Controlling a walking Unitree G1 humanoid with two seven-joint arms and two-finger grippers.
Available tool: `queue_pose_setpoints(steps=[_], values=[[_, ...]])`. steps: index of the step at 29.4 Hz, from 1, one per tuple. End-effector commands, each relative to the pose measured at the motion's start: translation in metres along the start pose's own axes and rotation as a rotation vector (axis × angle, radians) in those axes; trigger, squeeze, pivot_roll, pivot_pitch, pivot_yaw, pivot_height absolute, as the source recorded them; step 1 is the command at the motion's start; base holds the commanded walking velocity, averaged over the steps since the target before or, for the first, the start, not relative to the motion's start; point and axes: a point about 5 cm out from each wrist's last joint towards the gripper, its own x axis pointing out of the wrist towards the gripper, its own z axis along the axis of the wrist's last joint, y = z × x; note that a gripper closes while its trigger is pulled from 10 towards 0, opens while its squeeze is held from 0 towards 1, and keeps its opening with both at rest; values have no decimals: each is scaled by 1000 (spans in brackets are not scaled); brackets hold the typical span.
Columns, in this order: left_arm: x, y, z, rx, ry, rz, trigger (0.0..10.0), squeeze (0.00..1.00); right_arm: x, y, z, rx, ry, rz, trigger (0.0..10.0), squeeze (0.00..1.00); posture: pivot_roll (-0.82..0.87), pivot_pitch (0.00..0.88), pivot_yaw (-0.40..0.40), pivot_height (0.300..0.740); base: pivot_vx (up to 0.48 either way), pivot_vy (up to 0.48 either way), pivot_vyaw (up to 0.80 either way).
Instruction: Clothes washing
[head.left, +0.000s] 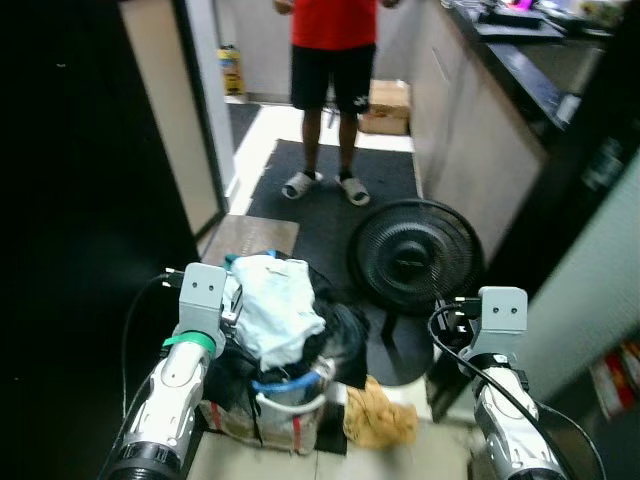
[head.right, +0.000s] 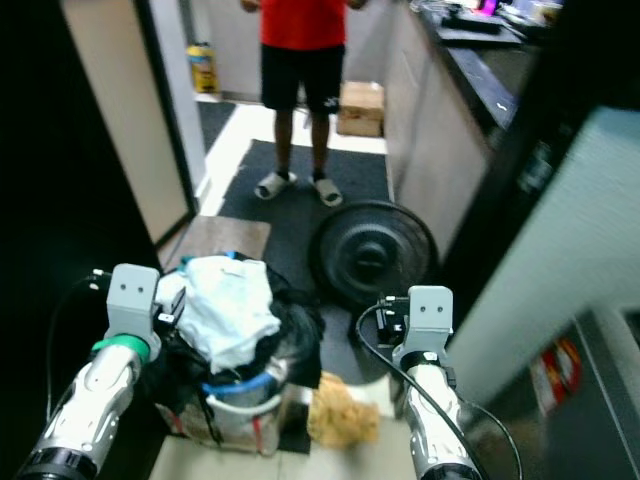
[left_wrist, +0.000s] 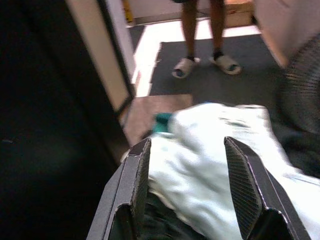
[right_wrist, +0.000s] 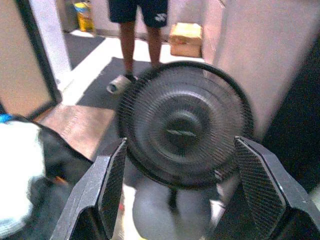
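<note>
The washing looks barely begun: nothing is lifted yet. At six o'clock the laundry basket (head.left: 262, 420) sits on the floor, heaped with dark clothes and a white garment (head.left: 275, 305) on top. The left gripper (left_wrist: 187, 187) hovers over that garment, jaws apart and empty; the right gripper (right_wrist: 177, 192), jaws apart, faces the floor fan (head.left: 415, 258) at three o'clock. A person (head.left: 333, 60) stands at twelve.
</note>
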Motion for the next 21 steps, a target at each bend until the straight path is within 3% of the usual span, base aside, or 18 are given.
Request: queue_pose_setpoints(steps=[1, 5, 17, 21], values=[[-2, 3, -7, 6, 26, 13, 10000, 0, -3, 4, -6, 6, 24, 6, 10000, 0, -18, 19, 51, 740, 334, 0, 0], [-2, 3, -7, 5, 28, 14, 10000, 0, -2, 4, -6, 2, 27, 5, 10000, 0, -18, 19, 51, 740, 331, 0, 0], [-3, 6, -11, -4, 45, 21, 10000, 0, -3, 4, -6, 2, 24, 12, 10000, 0, -14, 23, 48, 740, 0, 0, 0], [-5, 0, -16, -1, 67, -11, 10000, 0, -4, 10, -5, 5, 12, 60, 10000, 0, -14, 31, 48, 740, 0, 0, 0]])
